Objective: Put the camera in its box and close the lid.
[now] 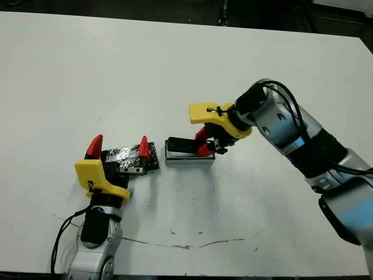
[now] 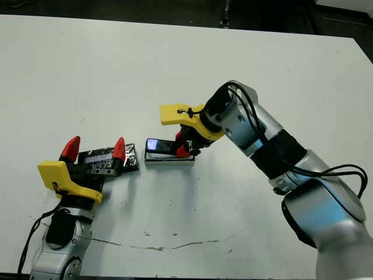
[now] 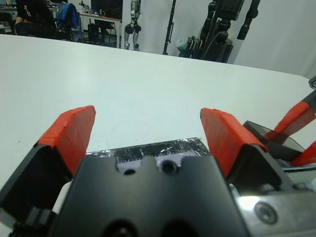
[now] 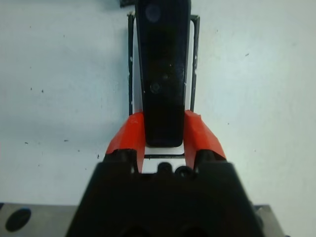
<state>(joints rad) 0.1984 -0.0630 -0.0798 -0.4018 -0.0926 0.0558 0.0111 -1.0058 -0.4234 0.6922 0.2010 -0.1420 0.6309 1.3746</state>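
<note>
The right gripper (image 4: 164, 133) pinches the black camera (image 4: 163, 69) between its red fingers and holds it right over the box (image 1: 187, 158), tilted. The left gripper (image 1: 118, 147) sits wide open over the sparkly lid (image 1: 125, 155), just beside the box. No words can be read.
</note>
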